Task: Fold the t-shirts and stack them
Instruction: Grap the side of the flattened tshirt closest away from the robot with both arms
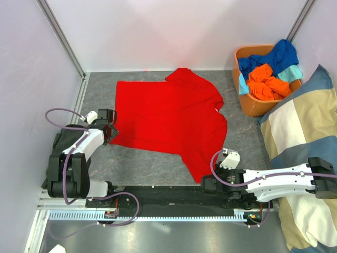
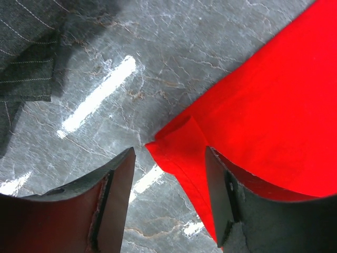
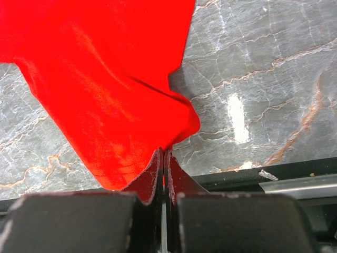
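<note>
One red shirt [image 1: 168, 118] lies spread on the bench [image 1: 147, 158], ready for folding. My left hand [image 2: 169, 168] is open astride its hem corner; my right hand [image 3: 163, 158] is closed, pinching a sleeve edge.

The top external view looks steeply down from above and behind the arm bases, set far enough back to take in the whole grey worktop [image 1: 152, 166] and the red t-shirt [image 1: 168, 116] spread on it. The left wrist view sits very near the worktop, facing down between the fingers of the left tool [image 2: 169, 153] at the shirt's corner on that arm's side, which the top view also shows. The right wrist view, equally close, faces down past the right tool [image 3: 163, 154] at the shirt's near sleeve, shared likewise with the top view.
</note>
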### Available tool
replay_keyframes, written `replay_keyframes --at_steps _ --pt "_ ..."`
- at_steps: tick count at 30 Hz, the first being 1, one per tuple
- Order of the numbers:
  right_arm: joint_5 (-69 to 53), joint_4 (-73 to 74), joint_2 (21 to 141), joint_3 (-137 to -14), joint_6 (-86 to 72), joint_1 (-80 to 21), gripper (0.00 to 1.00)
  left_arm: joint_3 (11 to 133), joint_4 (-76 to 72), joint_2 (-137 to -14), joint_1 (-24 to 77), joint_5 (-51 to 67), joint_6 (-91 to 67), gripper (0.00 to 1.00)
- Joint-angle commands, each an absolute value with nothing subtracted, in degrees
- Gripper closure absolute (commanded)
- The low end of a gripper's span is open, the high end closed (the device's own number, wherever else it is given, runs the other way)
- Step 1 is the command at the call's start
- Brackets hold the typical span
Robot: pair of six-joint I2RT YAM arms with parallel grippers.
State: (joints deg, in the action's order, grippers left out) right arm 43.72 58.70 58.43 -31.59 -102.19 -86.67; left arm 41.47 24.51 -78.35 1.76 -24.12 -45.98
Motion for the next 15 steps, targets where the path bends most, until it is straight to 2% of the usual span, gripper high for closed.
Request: replay_keyframes --at_steps 1,4,15 --pt "45.9 59.9 58.3 -33.1 -102.2 -86.7 1.00 42.8 21.6 -79.1 0.9 -25.8 -45.9 0.41" --pt "46.0 59.8 58.1 -33.1 -102.1 -86.7 1.00 42.7 21.2 -79.5 0.8 -25.1 -45.9 0.47" --pt "46.1 59.9 57.9 -33.2 -101.9 -86.5 1.00 42.6 20.3 -81.0 0.7 -24.1 -45.7 0.49"
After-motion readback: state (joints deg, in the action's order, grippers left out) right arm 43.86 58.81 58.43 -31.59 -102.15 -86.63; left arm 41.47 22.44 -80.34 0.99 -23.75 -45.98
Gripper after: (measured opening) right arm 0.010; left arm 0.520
